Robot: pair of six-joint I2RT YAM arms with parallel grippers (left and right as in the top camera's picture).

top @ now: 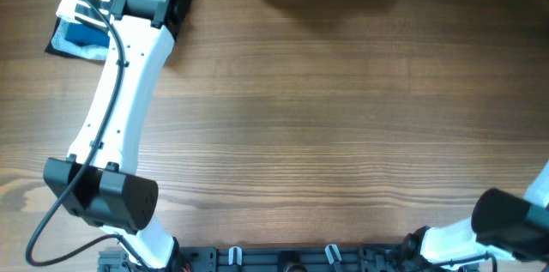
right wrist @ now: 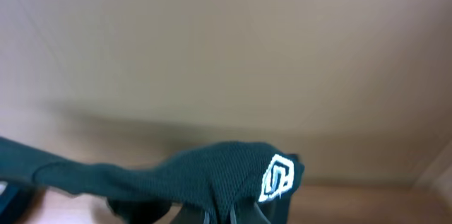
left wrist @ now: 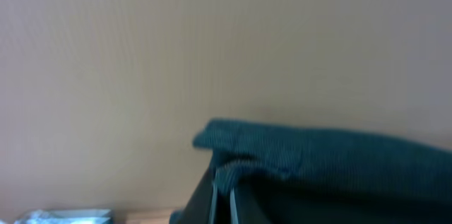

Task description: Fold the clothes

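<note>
The clothes (right wrist: 212,174), one black knit garment, are seen bunched along the bottom edge of both wrist views. In the right wrist view they are clamped in the right gripper (right wrist: 219,217), its jaws together on the fabric. In the left wrist view a fold is pinched likewise by the left gripper (left wrist: 224,199). One white logo (right wrist: 277,177), an angular S in a hexagon, is shown. The left arm (top: 120,92) is stretched to the upper left over a stack (top: 81,15) of striped and blue garments, and the right arm (top: 506,220) reaches up past the right edge of the overhead view.
</note>
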